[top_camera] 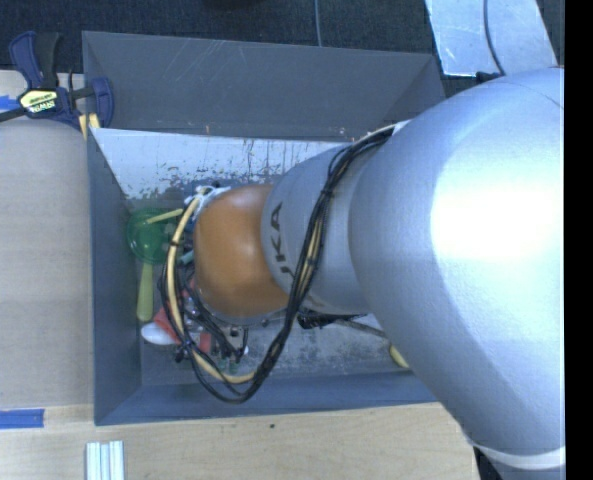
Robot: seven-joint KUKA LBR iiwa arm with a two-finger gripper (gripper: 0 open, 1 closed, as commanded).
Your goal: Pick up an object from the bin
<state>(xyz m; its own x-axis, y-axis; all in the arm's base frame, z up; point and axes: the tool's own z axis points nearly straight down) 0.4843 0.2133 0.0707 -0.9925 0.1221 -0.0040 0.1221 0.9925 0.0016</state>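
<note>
1 arm entered the bin from the right of the camera view and covered most of the bin's right half. The wrist carried an orange cover and was wrapped in black and yellow cables. It pointed down into the left half of the bin.

The gripper appeared as a dark assembly beneath the orange cover, low over the floor near the front-left corner. Whether it was spread or pressed together could not be determined, because the cover and cables hid its working end. Whether it held anything could not be determined either.

3 items lay just beside the wrist on its left:

1. A green round object, translucent, lay near the left wall, with its right edge behind the cables.
2. A yellow-green stick ran from under the green round object toward the front wall. Whether the 2 were joined could not be determined.
3. A white and red object lay at the front end of the stick, closest to the gripper assembly.

Which of these the gripper stood over could not be determined. 1 yellow object showed under the arm near the front wall, well apart from the gripper.
</note>
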